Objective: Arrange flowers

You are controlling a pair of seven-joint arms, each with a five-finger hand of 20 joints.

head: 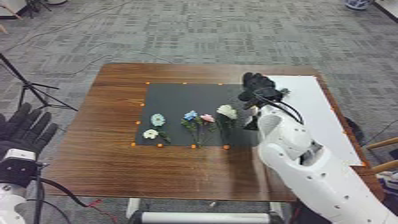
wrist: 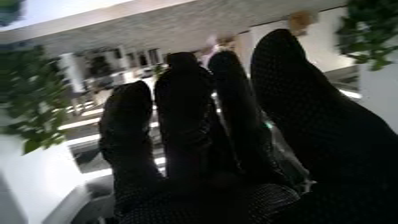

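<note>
Five stemmed flowers are laid out on the black mat: a white one, a pale blue-green one, a deeper blue one, a pink one and a cream one. The right hand is held over the mat's far right corner, beside the white sheet; its fingers are kept nearly straight, and whether anything is held cannot be told. From there, the cream one is to be sought leftward and nearer the robot, its stem pointed roughly toward the near edge. It is reached more closely by that hand than by the left hand, which is held open beyond the table's left edge. No writing can be made out.
</note>
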